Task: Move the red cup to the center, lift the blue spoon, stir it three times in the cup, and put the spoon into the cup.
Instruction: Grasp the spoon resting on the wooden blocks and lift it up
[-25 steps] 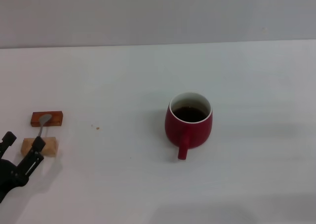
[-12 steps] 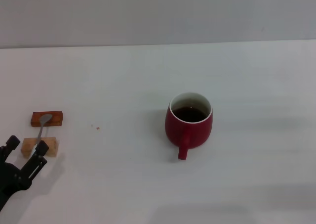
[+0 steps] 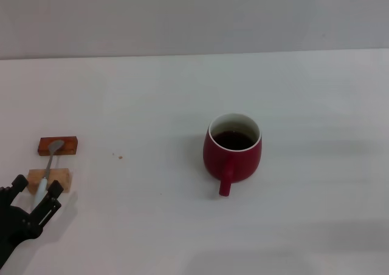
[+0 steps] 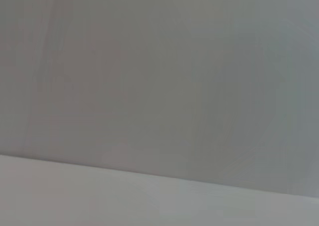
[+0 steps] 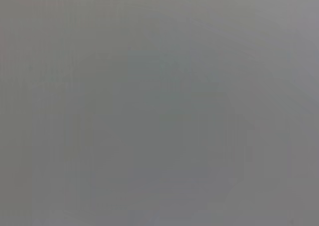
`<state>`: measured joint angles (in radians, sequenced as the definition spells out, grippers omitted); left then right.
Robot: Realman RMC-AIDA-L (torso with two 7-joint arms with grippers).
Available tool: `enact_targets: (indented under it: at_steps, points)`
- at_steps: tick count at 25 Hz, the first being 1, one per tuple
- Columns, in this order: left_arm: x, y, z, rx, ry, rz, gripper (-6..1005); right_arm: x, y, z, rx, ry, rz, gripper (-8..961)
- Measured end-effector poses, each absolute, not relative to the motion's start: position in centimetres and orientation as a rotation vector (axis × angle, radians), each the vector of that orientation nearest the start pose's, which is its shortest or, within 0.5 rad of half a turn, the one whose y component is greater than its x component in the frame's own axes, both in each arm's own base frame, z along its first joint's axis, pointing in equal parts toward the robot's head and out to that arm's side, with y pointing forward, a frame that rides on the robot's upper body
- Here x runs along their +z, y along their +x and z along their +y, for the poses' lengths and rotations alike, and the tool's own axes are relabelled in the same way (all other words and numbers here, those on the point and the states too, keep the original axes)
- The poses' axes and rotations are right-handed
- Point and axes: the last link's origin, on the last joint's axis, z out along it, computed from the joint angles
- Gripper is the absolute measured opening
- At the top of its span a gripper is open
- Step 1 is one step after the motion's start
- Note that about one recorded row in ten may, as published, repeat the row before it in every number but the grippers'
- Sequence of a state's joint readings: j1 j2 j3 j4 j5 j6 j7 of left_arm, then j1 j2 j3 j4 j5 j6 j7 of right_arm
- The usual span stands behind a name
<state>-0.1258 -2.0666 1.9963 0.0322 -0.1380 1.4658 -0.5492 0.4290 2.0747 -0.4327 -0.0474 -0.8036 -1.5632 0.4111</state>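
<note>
The squat dark red ceramic cup (image 3: 233, 155) looks matt outside, glossy white inside. The slim spoon's (image 3: 48, 167) bowl is grey metal. The white desk (image 3: 182, 99) is smooth and matt.

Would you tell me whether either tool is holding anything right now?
Nothing is held: the open left tool straddles the blue spoon handle without closing.

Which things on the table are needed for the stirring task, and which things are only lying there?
Needed for the task:
- red cup, near the table's middle, dark liquid inside
- blue spoon, resting across two blocks
- left gripper, open around the spoon's handle end

Only lying there:
- reddish-brown block under the spoon's bowl
- pale wooden block under the handle
- small orange crumb
</note>
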Motion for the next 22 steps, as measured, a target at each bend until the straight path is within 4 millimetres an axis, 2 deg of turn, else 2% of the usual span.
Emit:
enact_targets:
  at_steps: [22]
  points:
    - [-2.17, -38.10, 19.46, -0.882, -1.762, -0.884, 810, 6.49, 33.73, 31.61, 0.978, -1.286, 0.438, 467]
